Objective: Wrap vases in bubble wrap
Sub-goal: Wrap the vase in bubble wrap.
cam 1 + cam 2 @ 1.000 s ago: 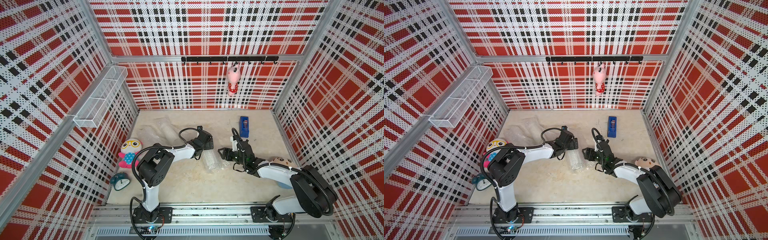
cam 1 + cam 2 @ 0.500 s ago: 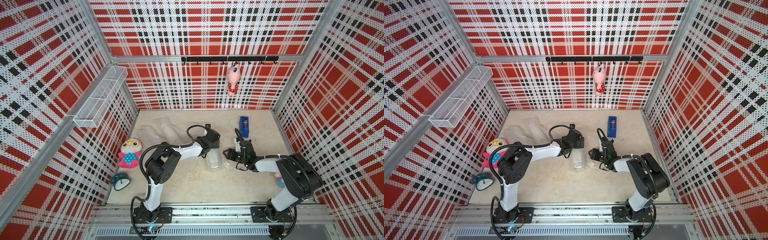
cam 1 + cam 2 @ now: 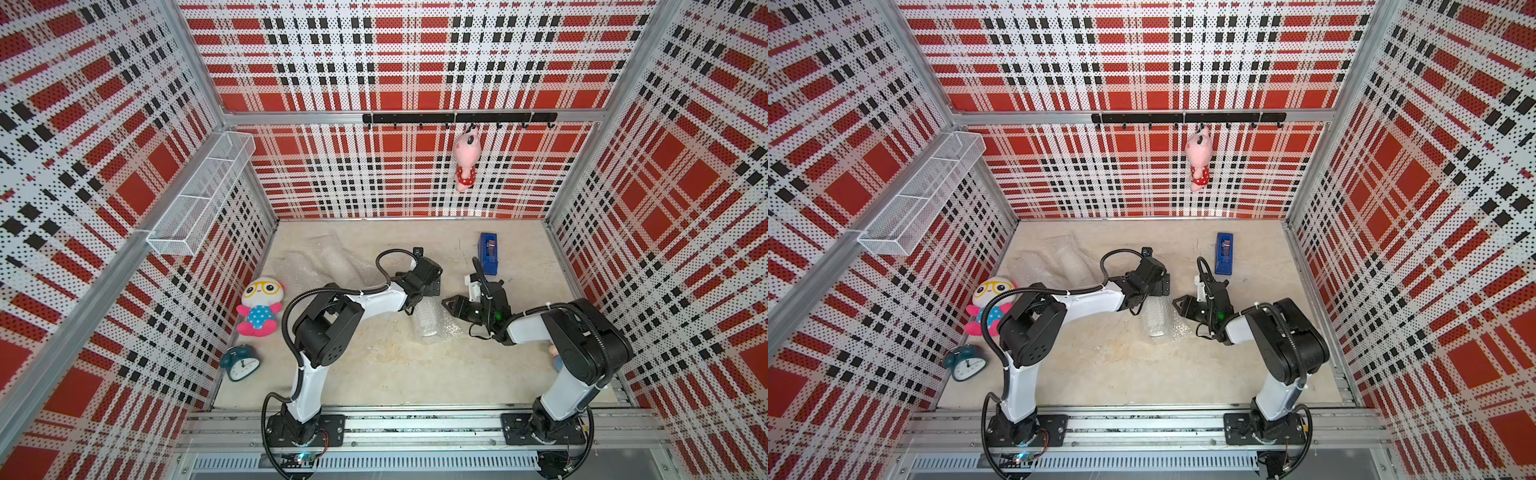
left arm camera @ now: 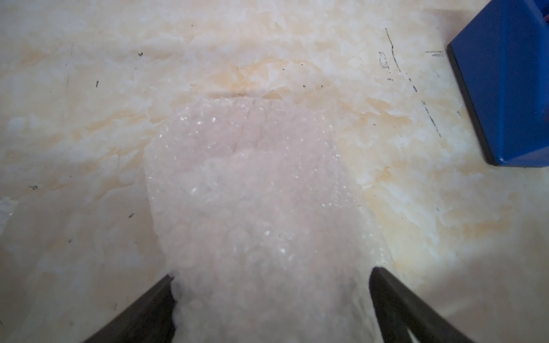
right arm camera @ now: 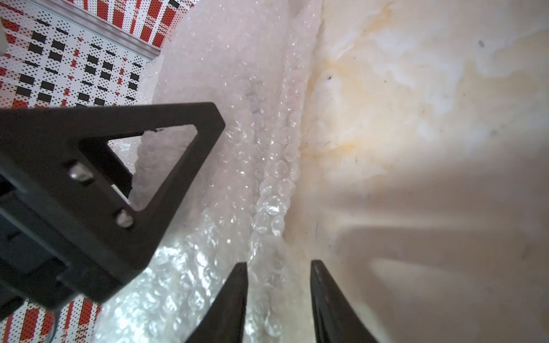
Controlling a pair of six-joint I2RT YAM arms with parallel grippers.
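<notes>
One wrapped vase [image 3: 428, 321] on the worktop [image 3: 374, 365], one loose bubble wrap heap [image 3: 320, 266], both arms [image 3: 374, 298] bent inward, left tool [image 4: 271, 272] spread astride the vase, right tool [image 5: 278, 262] narrowly parted

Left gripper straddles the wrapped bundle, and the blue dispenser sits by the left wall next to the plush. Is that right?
Not quite. The left gripper does straddle the bundle, but the dispenser sits on the right side, just beyond the right gripper, far from the plush. Both top views show this.
</notes>
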